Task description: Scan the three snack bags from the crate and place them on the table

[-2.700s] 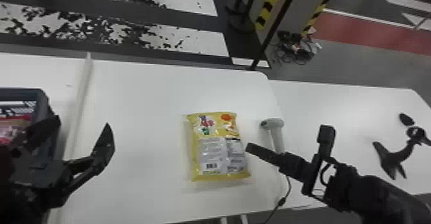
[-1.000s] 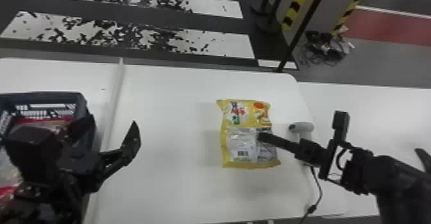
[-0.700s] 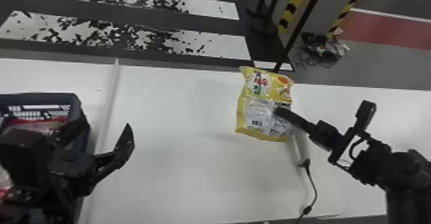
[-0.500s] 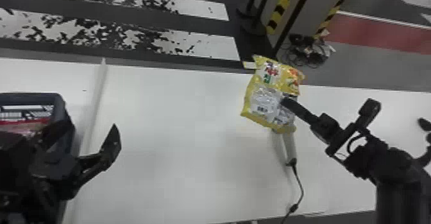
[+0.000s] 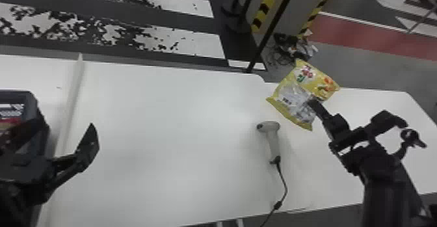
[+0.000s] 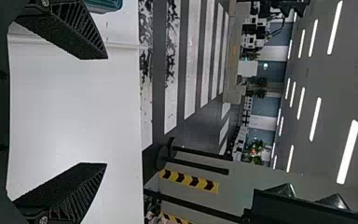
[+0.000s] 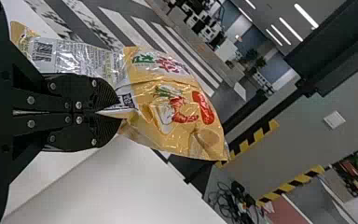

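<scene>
At the right of the head view, my right gripper [image 5: 312, 103] holds a yellow snack bag [image 5: 294, 91] above the right-hand table, beyond the scanner. The right wrist view has the right gripper [image 7: 120, 111] shut on a pinched fold of the snack bag [image 7: 168, 105]. A pale handheld scanner [image 5: 272, 141] lies on the white table [image 5: 162, 128]. By the crate [image 5: 26, 96] at the left is my left gripper [image 5: 52, 130], its fingers apart. The left wrist view shows that left gripper [image 6: 105, 111] open, nothing between its fingertips. Red packaging [image 5: 9, 122] is visible inside the crate.
A raised white strip [image 5: 70, 106] runs along the table beside the crate. The scanner's cable [image 5: 283, 180] trails to the front edge. A second white table [image 5: 387, 102] adjoins on the right. A dark pole [image 5: 270, 31] stands behind the table.
The snack bag, lying on the table earlier, has been lifted and carried right past the scanner by my right gripper, and it has tilted. The camera's view has shifted; the left gripper remains beside the crate.
</scene>
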### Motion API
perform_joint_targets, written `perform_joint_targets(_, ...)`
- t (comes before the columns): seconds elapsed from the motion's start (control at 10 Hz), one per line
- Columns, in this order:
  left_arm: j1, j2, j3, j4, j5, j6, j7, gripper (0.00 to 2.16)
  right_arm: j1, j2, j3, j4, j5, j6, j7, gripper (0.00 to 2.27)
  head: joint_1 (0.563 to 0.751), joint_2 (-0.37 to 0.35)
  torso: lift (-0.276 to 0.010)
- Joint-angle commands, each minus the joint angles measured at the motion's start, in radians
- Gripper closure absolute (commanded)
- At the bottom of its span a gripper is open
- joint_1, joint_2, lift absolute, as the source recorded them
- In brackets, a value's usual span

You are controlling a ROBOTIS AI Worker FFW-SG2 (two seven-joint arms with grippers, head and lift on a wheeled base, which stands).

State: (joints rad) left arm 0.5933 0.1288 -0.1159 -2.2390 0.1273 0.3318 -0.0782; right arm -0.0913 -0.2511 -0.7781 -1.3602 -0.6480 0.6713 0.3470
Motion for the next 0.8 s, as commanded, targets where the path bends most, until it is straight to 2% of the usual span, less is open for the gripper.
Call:
perform_joint_targets(0.0, -0.003, 0.0, -0.001, 0.001, 0.0, 0.002, 0.0, 0.05, -0.036, -0.033, -0.029, 0.121, -0.012, -0.086, -0.026, 2.25, 0.695, -0.35, -0.062)
perform_joint_targets(0.1, -0.003, 0.002, -0.001, 0.001, 0.0, 0.002, 0.0, 0.05, -0.056, -0.073, -0.041, 0.22, -0.021, -0.111, -0.028, 2.25, 0.695, -0.35, -0.062)
perform_joint_targets(0.2, -0.003, 0.005, -0.002, 0.001, 0.0, 0.002, 0.0, 0.05, -0.061, -0.089, -0.041, 0.294, -0.021, -0.193, -0.072, 2.25, 0.695, -0.35, -0.062)
perform_joint_targets(0.4, -0.003, 0.006, -0.005, -0.001, 0.0, -0.001, 0.0, 0.05, -0.064, -0.103, -0.035, 0.366, 0.015, -0.27, -0.177, 2.25, 0.695, -0.35, -0.062)
perform_joint_targets(0.6, -0.003, 0.011, -0.011, -0.001, 0.0, -0.001, 0.0, 0.05, -0.065, -0.114, -0.018, 0.409, 0.061, -0.273, -0.249, 2.24, 0.695, -0.35, -0.062)
perform_joint_targets(0.7, -0.001, 0.012, -0.013, -0.002, 0.0, -0.001, -0.002, 0.05, -0.065, -0.112, -0.004, 0.42, 0.077, -0.27, -0.29, 2.14, 0.695, -0.35, -0.062)
